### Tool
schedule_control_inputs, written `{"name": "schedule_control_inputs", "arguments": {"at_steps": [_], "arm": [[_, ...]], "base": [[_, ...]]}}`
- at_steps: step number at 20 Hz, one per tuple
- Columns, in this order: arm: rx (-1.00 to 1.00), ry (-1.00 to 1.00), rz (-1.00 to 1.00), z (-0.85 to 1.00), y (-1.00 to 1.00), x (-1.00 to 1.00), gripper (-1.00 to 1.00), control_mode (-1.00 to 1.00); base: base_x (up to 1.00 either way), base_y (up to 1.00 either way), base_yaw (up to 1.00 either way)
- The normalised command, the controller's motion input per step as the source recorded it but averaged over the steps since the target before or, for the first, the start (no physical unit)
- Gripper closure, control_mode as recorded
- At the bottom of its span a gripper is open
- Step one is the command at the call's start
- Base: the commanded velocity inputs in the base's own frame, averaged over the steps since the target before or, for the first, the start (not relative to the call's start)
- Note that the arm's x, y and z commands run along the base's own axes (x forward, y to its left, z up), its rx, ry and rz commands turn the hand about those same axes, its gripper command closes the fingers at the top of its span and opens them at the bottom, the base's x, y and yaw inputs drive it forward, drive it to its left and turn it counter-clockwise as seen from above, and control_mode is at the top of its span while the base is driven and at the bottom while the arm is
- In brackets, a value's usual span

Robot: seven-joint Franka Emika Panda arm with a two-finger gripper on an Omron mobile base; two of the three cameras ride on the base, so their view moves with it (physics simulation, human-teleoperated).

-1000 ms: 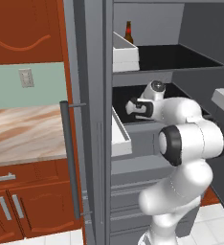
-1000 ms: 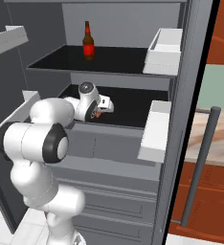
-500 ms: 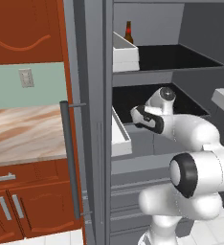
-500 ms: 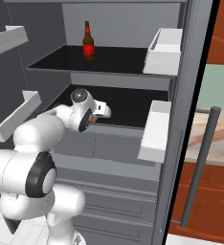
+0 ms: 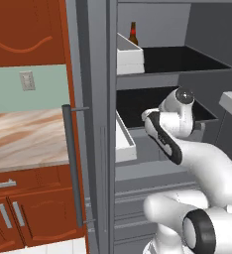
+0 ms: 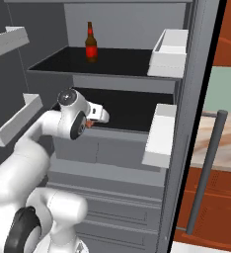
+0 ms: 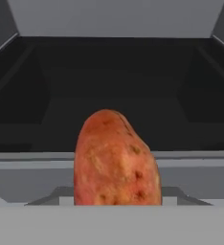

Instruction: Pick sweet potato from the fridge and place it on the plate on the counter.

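Note:
The sweet potato, reddish-orange and speckled, stands close in the middle of the hand view, in front of the dark middle shelf of the fridge. A small orange bit of the sweet potato peeks out at my gripper, which is shut on it just at the front edge of that shelf. In the left base view my gripper hides it. The marbled counter lies left of the fridge, and a strip of the counter lies beyond the door. The plate is out of view.
A brown bottle stands on the upper shelf. White bins hang on the door beside the hand. The long bar handle runs down the door edge. Red-brown cabinets sit under the counter.
My hand has drawn back and slightly down from the middle shelf with the sweet potato, and the elbow has swung lower and outward.

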Motion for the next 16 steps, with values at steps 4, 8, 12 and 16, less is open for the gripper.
{"name": "schedule_control_inputs", "arguments": {"at_steps": [4,8,12,16], "arm": [[0.00,0.00,0.00,0.38,-0.13,-0.96,1.00,-1.00],[0.00,0.01,0.00,0.26,-0.01,-0.82,1.00,-1.00],[0.00,0.07,-0.02,0.34,0.00,-0.75,1.00,-1.00],[0.00,0.12,-0.01,0.22,0.00,-0.75,1.00,-1.00]], "base": [[0.00,0.00,0.00],[0.00,0.00,0.00],[0.00,0.00,0.00],[0.00,0.00,0.00]]}}
